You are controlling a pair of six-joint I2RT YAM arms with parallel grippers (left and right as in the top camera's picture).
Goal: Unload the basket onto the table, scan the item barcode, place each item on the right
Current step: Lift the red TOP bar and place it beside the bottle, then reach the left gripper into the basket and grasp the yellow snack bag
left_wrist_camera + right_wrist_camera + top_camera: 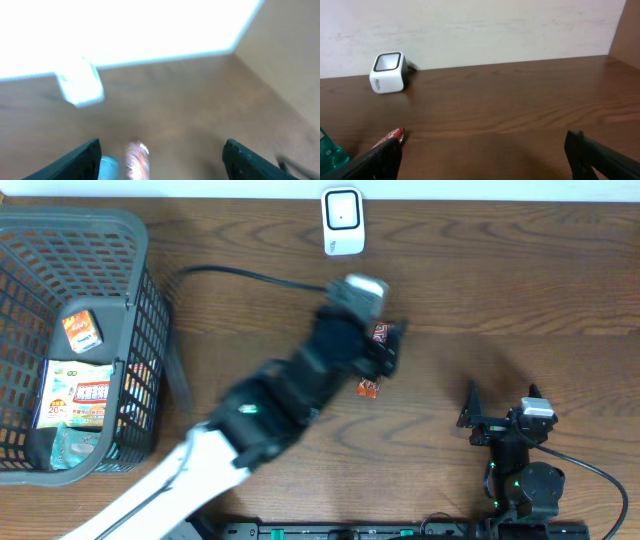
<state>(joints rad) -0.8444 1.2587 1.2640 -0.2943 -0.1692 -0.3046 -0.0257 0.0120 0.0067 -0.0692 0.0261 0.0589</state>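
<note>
1. The snack packet (368, 387) sits on the near side of the scanner (341, 220), slightly to its right. It is partly covered by the left gripper (388, 350). Whether it rests flat on the bench (520, 300) cannot be told from above.
2. The left gripper's jaws stand wide apart. In the left wrist view the packet shows between them, closer to one finger, and as far as the blur allows it touches neither.
3. The packet's long axis runs roughly toward and away from the scanner, with its orange end pointing away.
4. The left arm is by far the nearer, as it is directly over the packet. The right gripper (468, 418) has its jaws wide and empty. It waits well to the right of the scanner and farther from it than the packet.
5. The coming move probably takes the left gripper to the basket, leaving the packet on the bench. The bare bench between packet and scanner holds no obstacle.
6. The basket (140, 240), far to the left of the scanner, holds other goods.
</note>
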